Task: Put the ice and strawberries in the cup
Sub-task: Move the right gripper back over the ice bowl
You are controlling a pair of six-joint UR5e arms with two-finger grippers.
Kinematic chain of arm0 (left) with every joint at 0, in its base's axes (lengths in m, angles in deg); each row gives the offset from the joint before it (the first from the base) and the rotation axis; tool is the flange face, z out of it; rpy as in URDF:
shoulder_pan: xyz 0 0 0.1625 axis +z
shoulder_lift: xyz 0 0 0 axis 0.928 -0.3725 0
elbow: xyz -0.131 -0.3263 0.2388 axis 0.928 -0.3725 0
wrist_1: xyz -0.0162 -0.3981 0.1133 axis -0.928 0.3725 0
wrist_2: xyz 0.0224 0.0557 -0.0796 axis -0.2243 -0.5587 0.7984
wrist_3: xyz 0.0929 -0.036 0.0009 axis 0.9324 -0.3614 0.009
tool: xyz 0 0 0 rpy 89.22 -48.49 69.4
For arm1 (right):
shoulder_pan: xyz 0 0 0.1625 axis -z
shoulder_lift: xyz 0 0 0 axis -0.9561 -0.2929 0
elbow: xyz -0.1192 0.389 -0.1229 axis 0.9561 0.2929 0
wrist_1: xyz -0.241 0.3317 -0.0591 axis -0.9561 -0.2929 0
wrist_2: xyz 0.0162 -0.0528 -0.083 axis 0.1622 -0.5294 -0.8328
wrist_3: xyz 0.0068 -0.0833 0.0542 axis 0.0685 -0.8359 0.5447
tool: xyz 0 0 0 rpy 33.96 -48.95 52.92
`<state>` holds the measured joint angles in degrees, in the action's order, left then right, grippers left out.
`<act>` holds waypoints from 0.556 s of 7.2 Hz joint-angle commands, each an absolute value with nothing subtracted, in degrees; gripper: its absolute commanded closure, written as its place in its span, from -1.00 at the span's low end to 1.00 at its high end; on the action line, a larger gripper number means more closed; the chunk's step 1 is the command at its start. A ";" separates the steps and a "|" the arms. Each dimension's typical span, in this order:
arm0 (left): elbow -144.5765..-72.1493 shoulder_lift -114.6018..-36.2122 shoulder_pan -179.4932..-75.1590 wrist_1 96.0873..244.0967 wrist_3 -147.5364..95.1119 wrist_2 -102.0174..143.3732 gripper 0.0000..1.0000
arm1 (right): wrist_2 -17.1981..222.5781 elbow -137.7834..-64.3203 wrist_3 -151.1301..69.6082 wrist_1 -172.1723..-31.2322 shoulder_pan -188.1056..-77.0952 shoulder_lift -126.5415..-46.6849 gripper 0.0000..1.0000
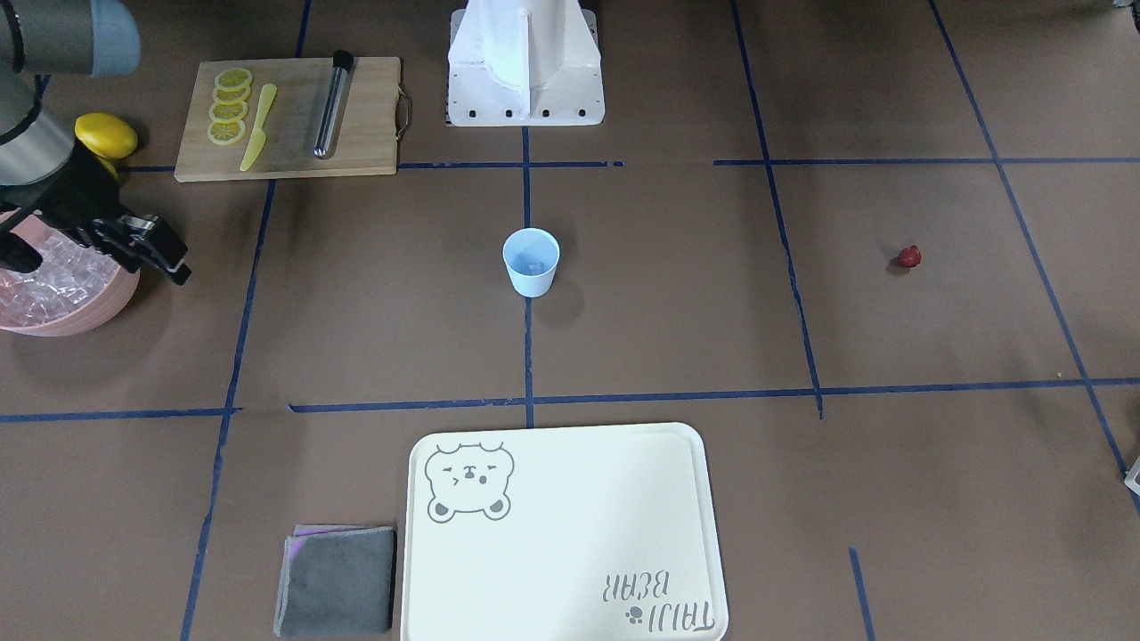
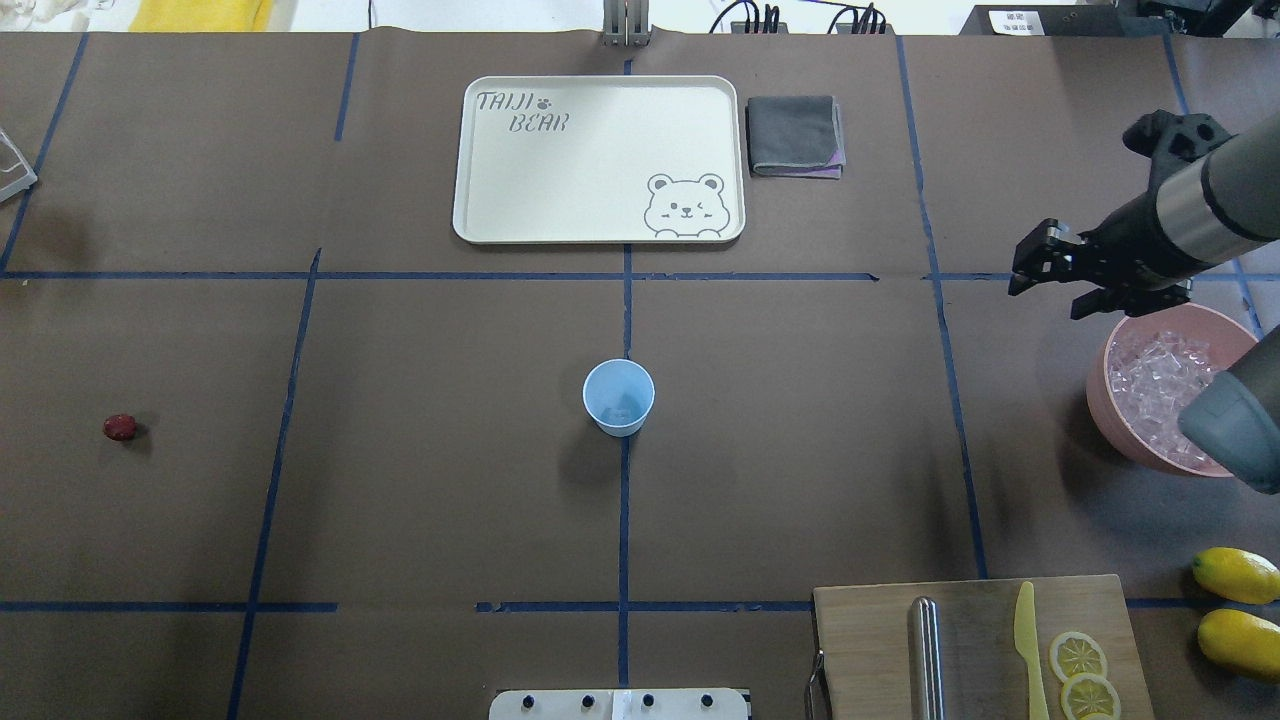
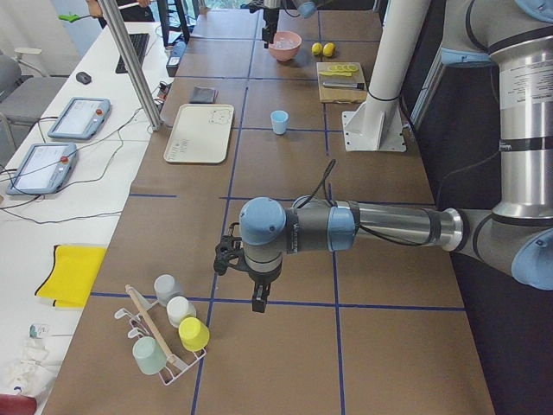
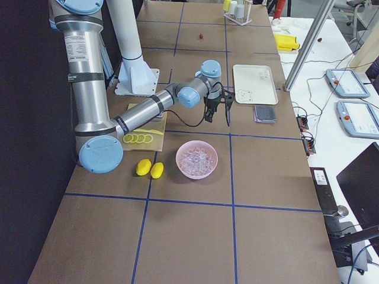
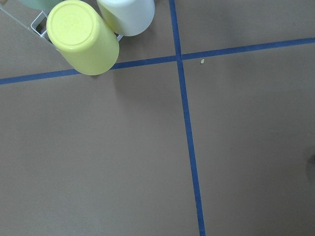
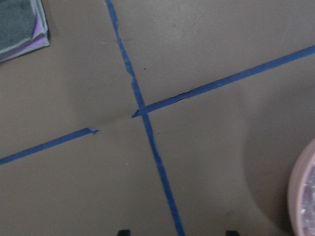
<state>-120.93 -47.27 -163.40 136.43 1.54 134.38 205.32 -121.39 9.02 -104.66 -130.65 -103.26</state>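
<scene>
**Slick cubes, a light cup: where this could slip**

The left gripper [image 3: 257,296] hangs far off by the cup rack [image 3: 164,350]; I cannot tell how its jaws stand. The strawberry [image 2: 120,427] lies alone, well left of the cup [image 2: 619,397] at centre. The right gripper [image 2: 1046,298], spread wide and empty, hovers beside the pink bowl [image 2: 1100,400] of ice [image 2: 1155,375]. Cubes could squirt free, or a careless drop could tip the cup.

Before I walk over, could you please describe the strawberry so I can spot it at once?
Find the pale-blue cup in the middle of the table. Toward the robot's left end, the strawberry lies alone. It is tiny and dark red, with nothing close by.
</scene>
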 commanded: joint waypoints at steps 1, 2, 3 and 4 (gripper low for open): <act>-120.93 -47.29 -163.40 136.43 1.53 134.41 -1.00 | 207.02 -121.00 -5.68 -104.67 -134.92 -109.51 -0.46; -120.93 -47.29 -163.40 136.43 1.53 134.41 -1.00 | 207.02 -119.95 -11.50 -104.67 -135.71 -109.70 -0.45; -120.93 -47.29 -163.40 136.43 1.53 134.41 -1.00 | 206.93 -119.16 -18.43 -104.67 -135.72 -110.14 -0.45; -120.93 -47.29 -163.40 136.43 1.53 134.41 -1.00 | 206.85 -118.45 -23.29 -104.67 -135.64 -109.97 -0.45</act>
